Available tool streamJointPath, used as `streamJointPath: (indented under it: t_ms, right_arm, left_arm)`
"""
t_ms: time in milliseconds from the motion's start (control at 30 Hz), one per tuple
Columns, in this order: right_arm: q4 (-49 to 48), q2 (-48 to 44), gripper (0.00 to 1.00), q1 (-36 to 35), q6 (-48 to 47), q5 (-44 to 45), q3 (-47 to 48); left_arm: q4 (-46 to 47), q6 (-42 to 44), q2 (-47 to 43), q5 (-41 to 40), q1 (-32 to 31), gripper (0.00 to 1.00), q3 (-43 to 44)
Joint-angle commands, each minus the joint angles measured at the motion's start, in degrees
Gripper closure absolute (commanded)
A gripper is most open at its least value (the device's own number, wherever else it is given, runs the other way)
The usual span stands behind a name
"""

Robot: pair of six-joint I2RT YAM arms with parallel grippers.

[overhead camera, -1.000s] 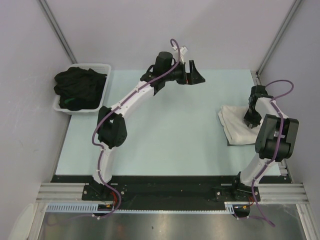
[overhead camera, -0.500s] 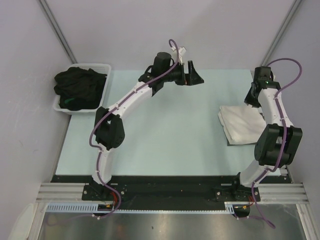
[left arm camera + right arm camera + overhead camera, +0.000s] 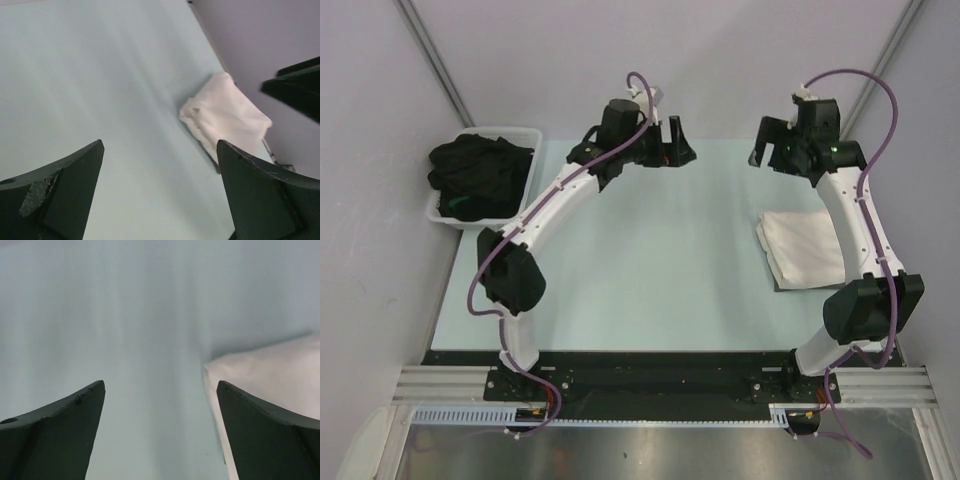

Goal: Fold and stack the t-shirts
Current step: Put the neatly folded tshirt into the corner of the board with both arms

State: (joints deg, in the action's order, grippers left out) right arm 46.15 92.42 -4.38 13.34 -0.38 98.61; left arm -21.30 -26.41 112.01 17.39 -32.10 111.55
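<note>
In the upper left of the top view, a white tub (image 3: 510, 131) sits at the table's left edge, heaped with crumpled black t-shirts (image 3: 480, 175) that bulge over its rim.

Right of it, the left arm (image 3: 560, 195) rises from the lower left and reaches toward the upper middle of the frame. The left gripper (image 3: 682, 146) hangs above the pale green table (image 3: 650, 270), well apart from any cloth. In its wrist view, the left gripper (image 3: 160, 200) has its jaws spread wide, and bare table surface and part of the folded cream-white t-shirt show between them.

Further right, in the upper right of the top view, the right gripper (image 3: 768, 150) faces the left one across a gap and is also raised off the table. The right wrist view shows the right gripper (image 3: 160, 435) with jaws equally wide and holding nothing.

Below it, at the right side of the table, lies a cream-white t-shirt (image 3: 802, 245), folded into a flat, rough rectangle, with the right arm (image 3: 855, 215) crossing over its right edge. A dark strip (image 3: 795, 289) shows under the fold's near edge, though I cannot tell what it is. The same folded shirt appears right of centre in the left wrist view (image 3: 225, 117) and at the right edge of the right wrist view (image 3: 270, 375).
</note>
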Motion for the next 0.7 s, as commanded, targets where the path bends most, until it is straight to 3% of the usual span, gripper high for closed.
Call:
streamJointPath:
  t_ms: [0,300,467,667]
  right_arm:
    - [-3.35,-3.39,0.0,-3.78,-4.1,-4.63,8.78]
    - [-2.38,-3.48,0.0,-12.04,-4.9,-1.65,10.99]
    - [-2.99,-4.18,0.0,-19.77,-9.02,6.69,13.01]
    - [-4.58,-2.16,0.0,-27.61,-11.15,11.37,13.97]
  left_arm:
    - [-7.17,4.97,-10.38,-14.63,2.91,0.0,-4.22]
    - [-6.04,8.39,-25.77,-26.69,8.1,0.0,-18.55]
    - [-2.97,10.33,-35.62,-38.81,8.54,0.01,-27.24]
    - [2.75,11.74,-43.09,-38.22,8.72,0.0,-37.27]
